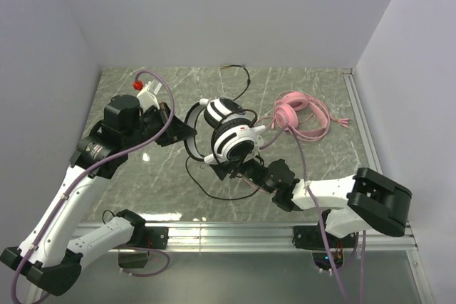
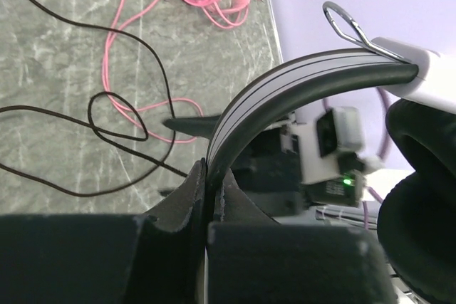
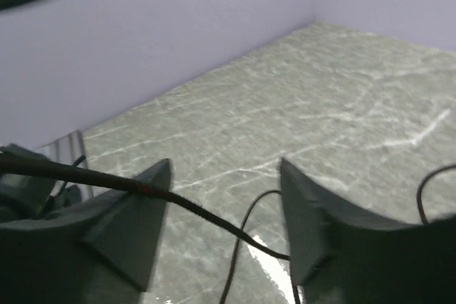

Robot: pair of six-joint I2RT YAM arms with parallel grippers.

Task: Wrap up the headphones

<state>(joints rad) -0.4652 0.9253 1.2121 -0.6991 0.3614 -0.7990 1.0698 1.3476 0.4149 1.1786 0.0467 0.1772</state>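
Note:
The black and white headphones (image 1: 229,135) are held up off the table at the middle, earcups stacked one above the other. My left gripper (image 1: 179,130) is shut on their black headband (image 2: 285,83), which passes between its fingers (image 2: 208,176). Their black cable (image 1: 206,189) trails over the table in loops. My right gripper (image 1: 239,169) sits just below the earcups and is open. A stretch of the black cable (image 3: 206,215) runs across the gap between its fingers (image 3: 142,208) without being pinched. The pink headphones (image 1: 288,113) lie at the back right with their pink cable (image 1: 320,122) loosely coiled beside them.
Grey walls close in the marble table at the back and on both sides. An aluminium rail (image 1: 235,233) runs along the front edge and another (image 1: 360,119) along the right edge. The black cable's far end (image 1: 239,69) lies near the back wall.

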